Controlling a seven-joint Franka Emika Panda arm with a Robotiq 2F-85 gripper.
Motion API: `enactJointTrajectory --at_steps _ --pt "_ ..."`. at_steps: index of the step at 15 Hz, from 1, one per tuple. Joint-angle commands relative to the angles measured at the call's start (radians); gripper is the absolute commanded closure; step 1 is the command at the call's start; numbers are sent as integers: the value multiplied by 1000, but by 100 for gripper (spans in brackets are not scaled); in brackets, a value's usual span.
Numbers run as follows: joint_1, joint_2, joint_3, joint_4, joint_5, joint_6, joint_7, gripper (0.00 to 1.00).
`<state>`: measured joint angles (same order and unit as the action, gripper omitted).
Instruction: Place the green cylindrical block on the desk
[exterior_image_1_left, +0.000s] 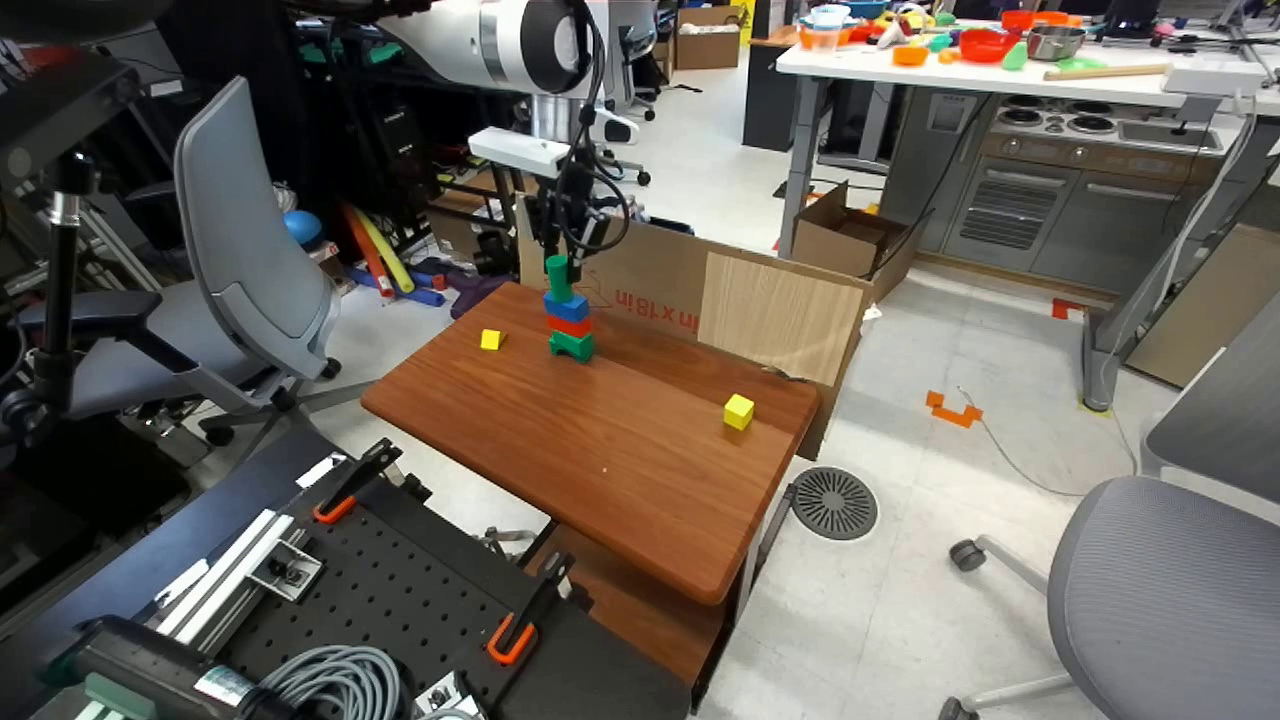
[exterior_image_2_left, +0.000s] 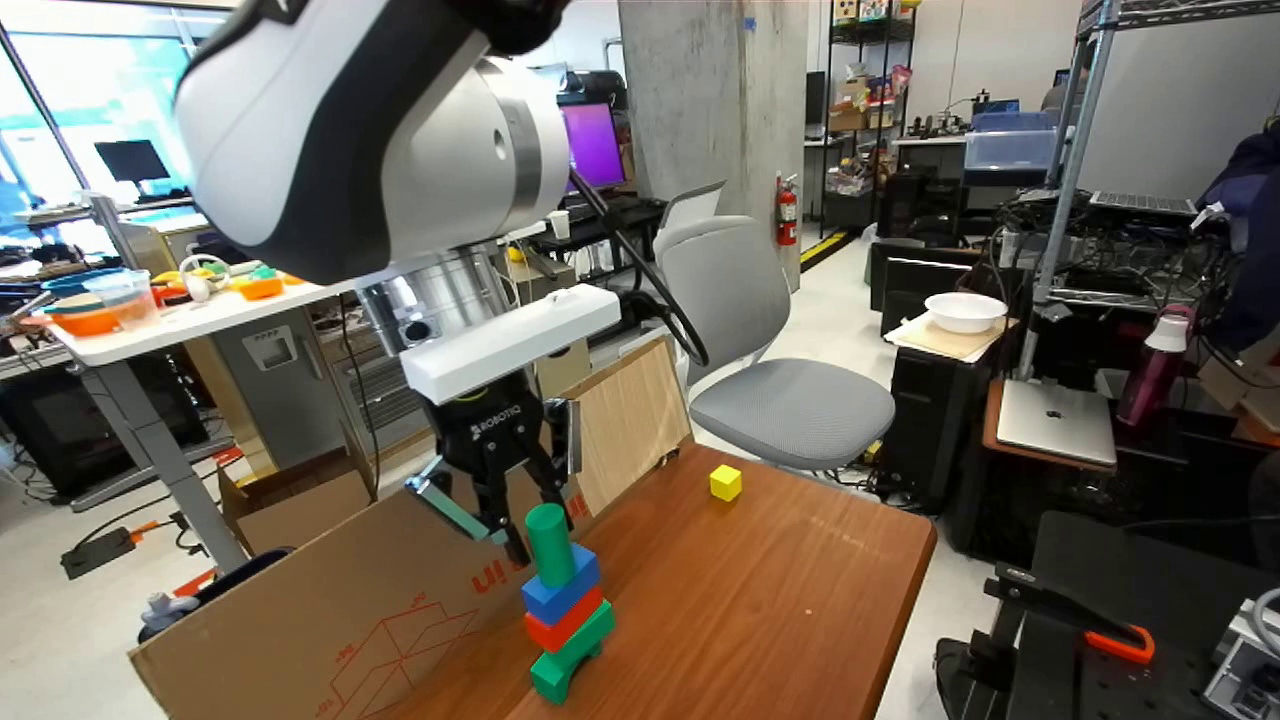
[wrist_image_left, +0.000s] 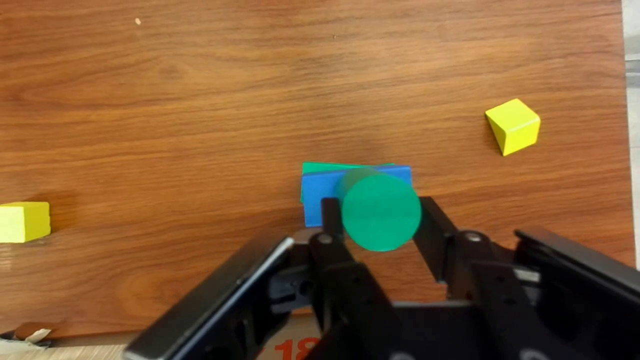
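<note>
The green cylindrical block (exterior_image_1_left: 558, 279) stands upright on a blue block at the top of a small stack. It also shows in an exterior view (exterior_image_2_left: 549, 548) and in the wrist view (wrist_image_left: 381, 212). The stack rests on the reddish-brown desk (exterior_image_1_left: 620, 450), near its edge by the cardboard. My gripper (exterior_image_2_left: 542, 537) points down at the cylinder; its fingertips reach a little below the cylinder's top. In the wrist view the fingers (wrist_image_left: 378, 215) flank the cylinder closely on both sides, the gap about its width, and are still closing on it. The cylinder seems to rest on the blue block.
Below the cylinder are the blue block (exterior_image_2_left: 562, 585), a red block (exterior_image_2_left: 566, 620) and a green arch block (exterior_image_2_left: 573, 653). Two yellow blocks, one (exterior_image_1_left: 491, 340) near the stack and one (exterior_image_1_left: 739, 411) farther off, lie on the desk. A cardboard panel (exterior_image_1_left: 640, 280) borders the desk.
</note>
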<state>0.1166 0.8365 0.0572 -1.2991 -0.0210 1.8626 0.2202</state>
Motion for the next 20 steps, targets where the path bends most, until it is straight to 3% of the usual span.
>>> enactJointTrajectory --at_steps 1,8,13,20 --pt "13 7 -15 31 20 -49 17 88" --pt "-23 -24 -18 13 50 -77 13 91" --pt "-85 -82 -39 -48 70 -41 -11 91" --pt "-190 -49 -71 -39 132 -50 -17 91"
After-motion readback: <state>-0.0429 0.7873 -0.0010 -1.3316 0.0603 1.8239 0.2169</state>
